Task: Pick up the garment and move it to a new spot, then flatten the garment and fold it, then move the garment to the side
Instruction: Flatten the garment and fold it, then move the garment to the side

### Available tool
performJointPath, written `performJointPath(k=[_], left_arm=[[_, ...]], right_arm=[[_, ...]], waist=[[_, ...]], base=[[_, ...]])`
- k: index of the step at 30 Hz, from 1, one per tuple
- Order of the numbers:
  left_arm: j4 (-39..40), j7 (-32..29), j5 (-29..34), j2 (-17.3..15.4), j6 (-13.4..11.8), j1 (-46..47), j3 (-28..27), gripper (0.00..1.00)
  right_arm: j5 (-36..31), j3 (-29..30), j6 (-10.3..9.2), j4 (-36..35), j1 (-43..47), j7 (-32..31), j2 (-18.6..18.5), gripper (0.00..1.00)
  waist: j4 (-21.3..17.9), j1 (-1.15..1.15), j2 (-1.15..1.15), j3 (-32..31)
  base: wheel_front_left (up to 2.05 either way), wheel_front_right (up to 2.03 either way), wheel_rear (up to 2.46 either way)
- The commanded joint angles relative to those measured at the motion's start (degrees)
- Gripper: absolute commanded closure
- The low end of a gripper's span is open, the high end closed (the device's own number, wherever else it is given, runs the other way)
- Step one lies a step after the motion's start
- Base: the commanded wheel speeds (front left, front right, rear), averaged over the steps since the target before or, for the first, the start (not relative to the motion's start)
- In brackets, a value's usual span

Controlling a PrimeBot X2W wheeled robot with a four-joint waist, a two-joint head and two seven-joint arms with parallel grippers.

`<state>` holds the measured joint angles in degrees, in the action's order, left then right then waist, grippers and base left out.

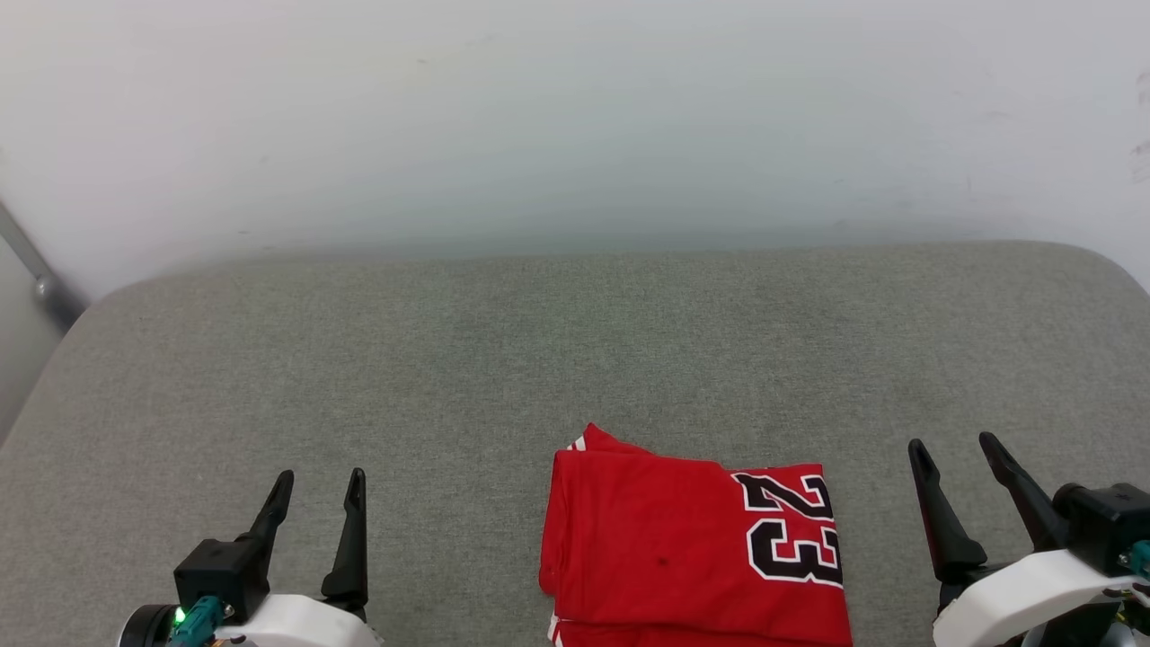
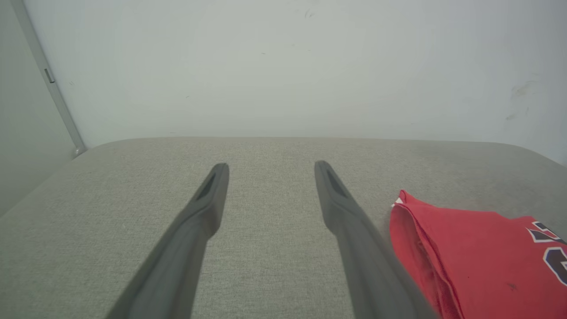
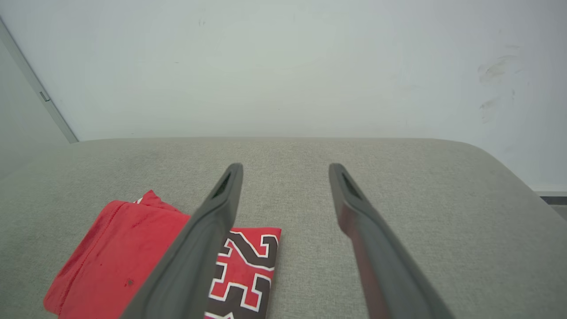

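Note:
The garment (image 1: 692, 548) is a red jersey folded into a compact rectangle on the grey cushion, black white-edged "23" showing on its right part, a sliver of white trim at its top left corner. It lies near the front edge, right of centre. My left gripper (image 1: 319, 490) stands open at the lower left, well apart from the cloth, nothing between its fingers. My right gripper (image 1: 957, 454) stands open at the lower right, just right of the garment. In the left wrist view the garment (image 2: 478, 252) lies right of the gripper (image 2: 271, 166). In the right wrist view the garment (image 3: 128, 261) lies left of the gripper (image 3: 285, 168).
The grey fabric surface (image 1: 503, 359) stretches wide to the left and back, with rounded far corners. A pale wall (image 1: 575, 117) rises directly behind it. A grey metal bar (image 1: 36, 270) runs down at the far left edge.

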<state>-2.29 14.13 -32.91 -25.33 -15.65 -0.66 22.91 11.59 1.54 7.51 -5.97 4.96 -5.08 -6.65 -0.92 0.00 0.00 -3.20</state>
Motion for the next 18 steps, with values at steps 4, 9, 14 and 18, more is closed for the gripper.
performJointPath(k=[4, 9, 14, 18], left_arm=[[-0.2, 0.3, -0.2, 0.1, -0.2, 0.5, -0.5, 0.0], [0.1, 0.5, -0.5, 0.3, -0.5, 0.3, -1.1, 0.0], [0.5, 0.7, -0.3, 0.8, -0.4, 1.0, -1.5, 0.0], [0.6, 0.8, 0.0, 1.9, -0.1, 1.4, -2.0, 0.0]], right_arm=[[0.2, 0.2, -0.05, -0.8, -0.1, 0.0, 0.2, 0.0], [3.4, 4.4, -0.04, -0.5, -1.9, -1.5, -0.1, 0.0], [10.3, 12.9, -0.05, 3.9, -4.2, -7.3, -2.8, 0.0], [16.4, 18.9, -0.05, 10.8, -6.2, -15.3, -6.0, 0.0]], waist=[[0.0, 0.0, 0.0, 0.1], [-0.1, 0.0, 0.0, 0.5], [1.1, 0.0, 0.0, 1.4], [2.5, 0.0, 0.0, 2.4]], base=[[0.0, 0.0, 0.0], [0.0, 0.0, 0.0], [0.0, 0.0, 0.0], [0.0, 0.0, 0.0]])
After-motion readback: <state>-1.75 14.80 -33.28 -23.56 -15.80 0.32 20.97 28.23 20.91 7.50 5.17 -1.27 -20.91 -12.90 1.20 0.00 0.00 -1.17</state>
